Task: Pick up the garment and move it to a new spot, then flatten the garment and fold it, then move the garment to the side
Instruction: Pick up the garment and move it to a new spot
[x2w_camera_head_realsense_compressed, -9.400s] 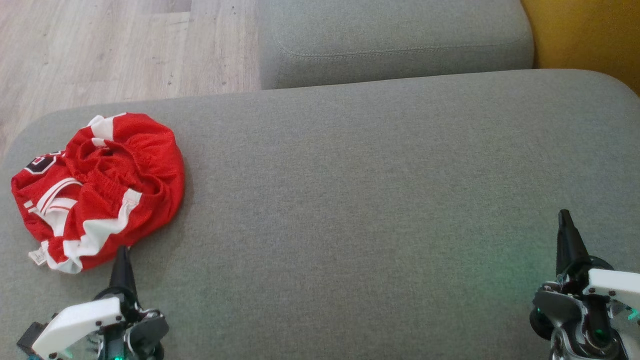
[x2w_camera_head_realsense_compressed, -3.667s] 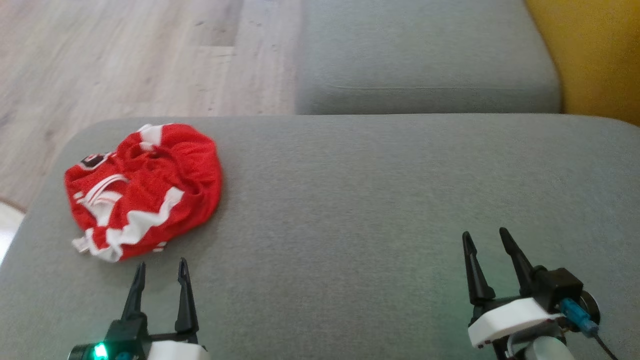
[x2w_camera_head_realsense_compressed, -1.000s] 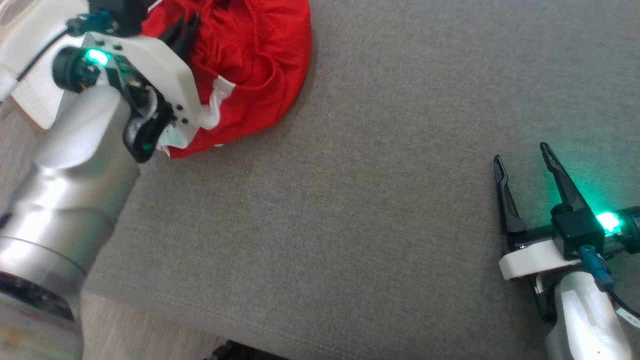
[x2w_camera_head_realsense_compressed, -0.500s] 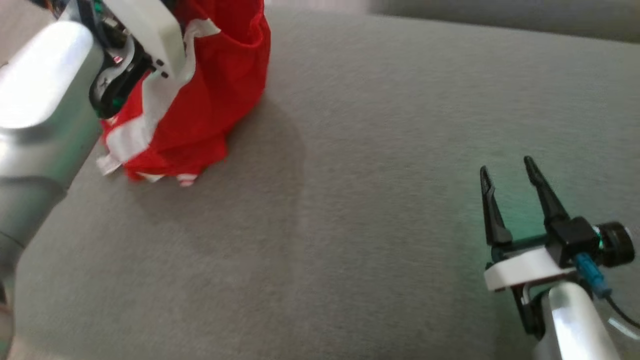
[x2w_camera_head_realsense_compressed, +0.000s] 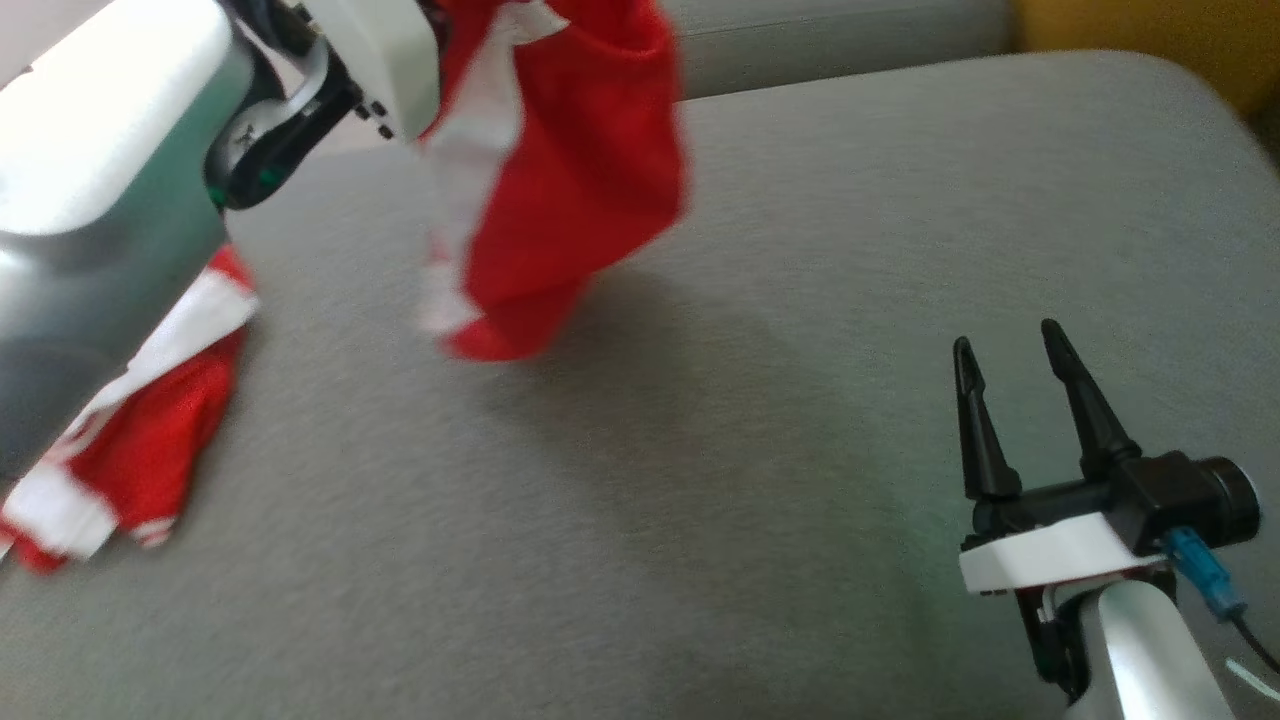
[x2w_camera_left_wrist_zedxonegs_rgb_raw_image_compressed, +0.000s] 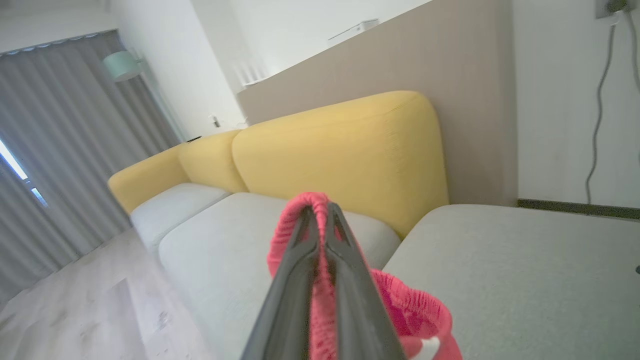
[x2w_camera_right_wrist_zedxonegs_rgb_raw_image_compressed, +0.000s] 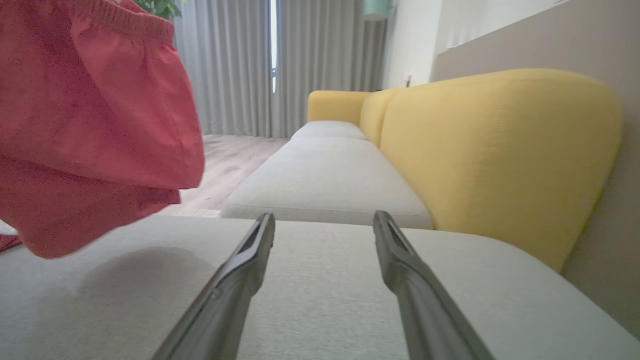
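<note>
Since half a second ago the hanging garment (x2w_camera_head_realsense_compressed: 570, 180) has moved to the right, and the head camera has swung too, so more of the cushion's far edge shows. My left end effector (x2w_camera_left_wrist_zedxonegs_rgb_raw_image_compressed: 320, 210) is pressed together, pinching the red elastic waistband, which loops over the fingertips in the left wrist view. From that grip the red-and-white cloth hangs down near the cushion's far-left corner. Its lower tip sits over a soft shadow on the grey seat cushion (x2w_camera_head_realsense_compressed: 800, 400), and I cannot tell whether it touches. Another red-and-white garment trails under my pale left forearm (x2w_camera_head_realsense_compressed: 90, 200) and lies on the cushion by its left edge. My right end effector (x2w_camera_head_realsense_compressed: 1005, 337) hovers near the cushion's near-right corner, fingers spread and holding nothing, well apart from the cloth. Past the far edge lies a second grey seat (x2w_camera_right_wrist_zedxonegs_rgb_raw_image_compressed: 325, 180), with a yellow backrest (x2w_camera_right_wrist_zedxonegs_rgb_raw_image_compressed: 500, 150) along the right side. Further out, the wrist views show pale wood floor (x2w_camera_left_wrist_zedxonegs_rgb_raw_image_compressed: 75, 310) and grey curtains (x2w_camera_right_wrist_zedxonegs_rgb_raw_image_compressed: 225, 65).
</note>
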